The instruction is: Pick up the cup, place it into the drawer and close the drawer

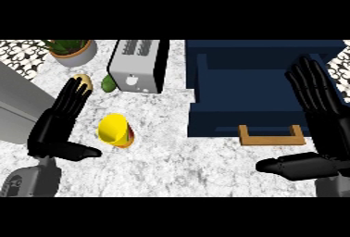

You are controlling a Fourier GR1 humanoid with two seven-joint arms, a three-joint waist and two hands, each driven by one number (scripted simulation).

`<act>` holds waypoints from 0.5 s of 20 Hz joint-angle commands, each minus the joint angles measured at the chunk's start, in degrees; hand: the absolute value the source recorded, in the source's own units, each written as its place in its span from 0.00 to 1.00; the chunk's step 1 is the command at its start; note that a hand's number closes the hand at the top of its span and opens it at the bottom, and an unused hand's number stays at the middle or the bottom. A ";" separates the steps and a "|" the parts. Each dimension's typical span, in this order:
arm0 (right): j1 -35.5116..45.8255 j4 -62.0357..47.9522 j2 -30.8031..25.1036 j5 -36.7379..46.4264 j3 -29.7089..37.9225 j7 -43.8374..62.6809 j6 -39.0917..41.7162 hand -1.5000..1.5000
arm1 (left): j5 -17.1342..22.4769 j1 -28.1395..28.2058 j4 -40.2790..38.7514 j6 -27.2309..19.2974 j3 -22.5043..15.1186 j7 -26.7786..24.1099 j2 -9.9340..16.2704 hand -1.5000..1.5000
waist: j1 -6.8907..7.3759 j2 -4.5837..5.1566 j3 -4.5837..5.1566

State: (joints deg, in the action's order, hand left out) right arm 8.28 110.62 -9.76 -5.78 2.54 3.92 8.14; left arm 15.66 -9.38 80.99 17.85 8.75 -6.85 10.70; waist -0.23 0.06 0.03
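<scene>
A yellow cup [115,130] with a striped side stands on the marble counter [178,162], left of centre. The dark blue drawer [256,88] is pulled open at the upper right, its wooden handle [271,135] at the front edge. My left hand [60,124] is open with straight fingers pointing up, just left of the cup and apart from it. My right hand [315,125] is open too, fingers up, at the drawer's right side, thumb pointing left below the handle.
A silver toaster [139,65] stands behind the cup. A potted plant [71,51] sits at the back left, with a small brown item [83,79] and a green one [109,83] near it. A grey appliance [17,106] fills the left edge.
</scene>
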 commanded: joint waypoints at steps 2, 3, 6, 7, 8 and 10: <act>5.10 -2.48 0.34 1.41 0.45 1.13 -1.27 0.00 | -4.55 -1.39 -12.98 1.59 1.18 -9.26 0.80 0.00 | 0.07 0.06 0.01; 3.93 -3.00 -1.12 0.63 2.11 0.19 0.14 0.00 | -6.90 1.29 -12.47 0.49 0.11 -11.99 -0.21 0.00 | 0.11 0.03 0.00; 6.70 -6.91 0.30 1.32 0.94 -0.29 -0.25 0.00 | -6.34 -4.96 -23.24 2.22 2.67 -13.42 2.52 0.00 | 0.02 0.10 0.00; 1.42 -0.15 0.31 1.27 0.68 0.38 -0.12 0.00 | -8.41 -1.27 -22.81 1.25 1.34 -17.30 0.77 0.00 | -0.12 -0.01 0.00; 4.25 -2.79 0.06 0.89 1.44 0.79 -0.18 0.00 | -10.14 -5.54 -28.25 -0.42 0.99 -18.67 0.01 0.00 | -0.18 0.06 0.01; 9.05 -4.80 -1.52 -1.03 3.15 3.39 0.59 0.00 | -8.90 -6.72 -34.32 3.27 3.52 -22.04 3.48 0.00 | -0.09 0.11 0.02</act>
State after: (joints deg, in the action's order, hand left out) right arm 13.74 107.58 -10.13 -5.51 4.10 5.56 8.10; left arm 8.21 -13.78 56.77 19.14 10.59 -22.45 12.06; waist -0.31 0.12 0.04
